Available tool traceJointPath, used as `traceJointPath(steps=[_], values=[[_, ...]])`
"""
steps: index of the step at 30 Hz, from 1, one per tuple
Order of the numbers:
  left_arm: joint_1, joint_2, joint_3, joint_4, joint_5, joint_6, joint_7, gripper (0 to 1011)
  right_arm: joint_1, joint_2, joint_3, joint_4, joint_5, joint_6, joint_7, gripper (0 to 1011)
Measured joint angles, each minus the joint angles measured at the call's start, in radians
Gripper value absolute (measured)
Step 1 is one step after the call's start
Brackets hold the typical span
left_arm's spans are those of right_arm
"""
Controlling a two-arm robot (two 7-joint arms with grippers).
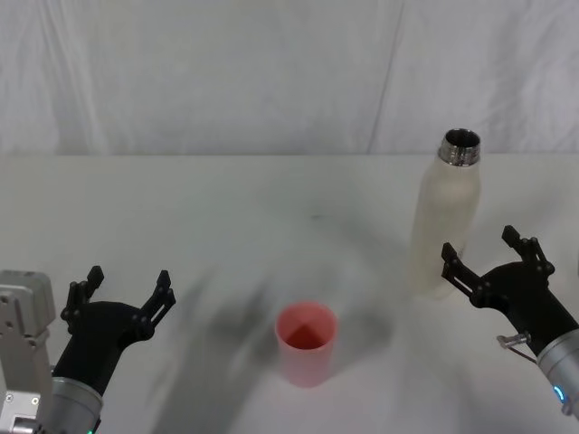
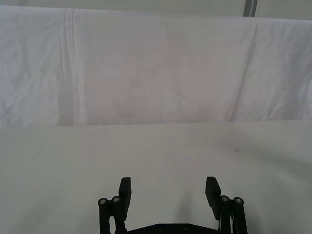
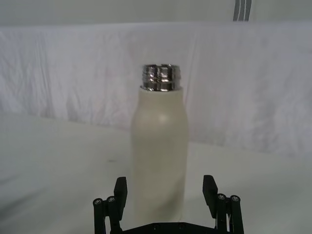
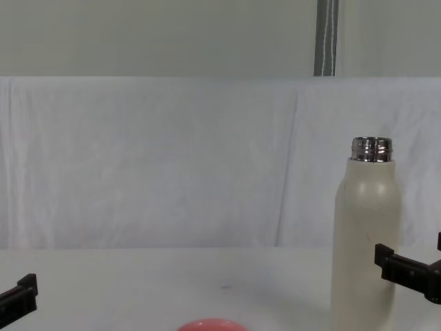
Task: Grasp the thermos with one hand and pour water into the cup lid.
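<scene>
Black fingers of the right gripper [image 3: 165, 191] fill the bottom of the right wrist view, spread wide with the thermos [image 3: 160, 151] centred just beyond them, not yet gripped; at lower right of the head view that gripper [image 1: 489, 255] sits just beside the upright thermos [image 1: 445, 217]; the cup lid [image 1: 306, 342] stands at lower centre, apparently empty; the left gripper [image 1: 127, 293] waits, jaws wide, at lower left; grasp and pour both remain

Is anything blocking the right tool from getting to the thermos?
Nothing visible does. The right tool is open just in front of the upright thermos, with only bare table around it. The cup lid stands off to the thermos's left, clear of that path.
</scene>
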Motion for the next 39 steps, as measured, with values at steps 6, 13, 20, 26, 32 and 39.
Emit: traceJointPath(steps=[6, 13, 20, 26, 32, 39], values=[[0.0, 0.0, 0.0, 0.0, 0.0, 0.0, 0.0, 1001, -0.035, -0.006, -0.009, -0.036, -0.027, -0.019, -0.008, 1000], [0.0, 0.0, 0.0, 0.0, 0.0, 0.0, 0.0, 1001, -0.056, -0.015, -0.023, -0.051, -0.049, -0.029, -0.008, 1000], [0.0, 0.0, 0.0, 0.0, 0.0, 0.0, 0.0, 1001, -0.062, -0.024, -0.037, -0.053, -0.064, -0.036, -0.005, 1000], [0.0, 0.0, 0.0, 0.0, 0.0, 0.0, 0.0, 1001, -0.063, -0.03, -0.048, -0.054, -0.071, -0.037, 0.0, 1000], [0.0, 0.0, 0.0, 0.0, 0.0, 0.0, 0.0, 1001, -0.062, -0.034, -0.05, -0.053, -0.072, -0.034, 0.005, 1000], [0.0, 0.0, 0.0, 0.0, 0.0, 0.0, 0.0, 1001, -0.062, -0.037, -0.042, -0.045, -0.057, -0.027, 0.007, 1001]])
